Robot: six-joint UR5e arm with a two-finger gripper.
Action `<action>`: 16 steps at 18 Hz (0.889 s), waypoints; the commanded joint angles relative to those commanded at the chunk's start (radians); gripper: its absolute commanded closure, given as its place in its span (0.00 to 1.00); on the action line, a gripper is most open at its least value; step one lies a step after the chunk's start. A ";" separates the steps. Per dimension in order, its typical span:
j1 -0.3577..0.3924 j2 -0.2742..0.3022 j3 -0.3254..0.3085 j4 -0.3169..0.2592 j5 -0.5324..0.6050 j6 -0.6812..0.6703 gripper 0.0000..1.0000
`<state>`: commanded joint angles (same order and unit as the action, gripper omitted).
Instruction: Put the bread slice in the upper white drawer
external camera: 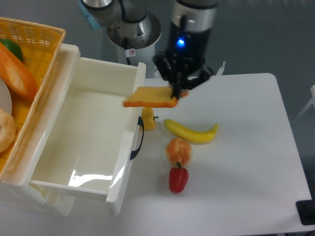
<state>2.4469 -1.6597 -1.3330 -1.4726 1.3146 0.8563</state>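
So the bread slice is pinched by one edge in the claw and held flat in the air, right over the front wall of the upper white drawer, which is pulled open. A banana and red pepper are left lying on the bench

A banana lies on the white table. Just left of it sits a small yellow piece; below it an orange bun, then a red pepper. Far left stands a wicker basket.
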 joint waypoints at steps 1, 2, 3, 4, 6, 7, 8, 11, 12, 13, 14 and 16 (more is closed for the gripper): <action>-0.018 -0.003 -0.005 0.002 0.002 -0.014 1.00; -0.034 -0.003 -0.012 0.006 0.002 -0.016 1.00; -0.046 -0.003 -0.026 0.029 0.000 -0.017 0.92; -0.063 -0.002 -0.044 0.063 0.002 -0.013 0.83; -0.071 0.000 -0.077 0.141 0.002 -0.006 0.58; -0.074 0.000 -0.083 0.162 0.000 -0.006 0.41; -0.081 -0.003 -0.083 0.164 -0.005 -0.009 0.29; -0.101 0.003 -0.104 0.158 0.005 -0.017 0.00; -0.103 0.005 -0.106 0.158 0.005 -0.017 0.00; -0.105 0.006 -0.107 0.158 0.003 -0.019 0.00; -0.105 0.005 -0.107 0.160 0.006 -0.016 0.00; -0.080 0.002 -0.110 0.173 0.003 -0.005 0.00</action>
<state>2.3668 -1.6582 -1.4434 -1.2994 1.3177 0.8513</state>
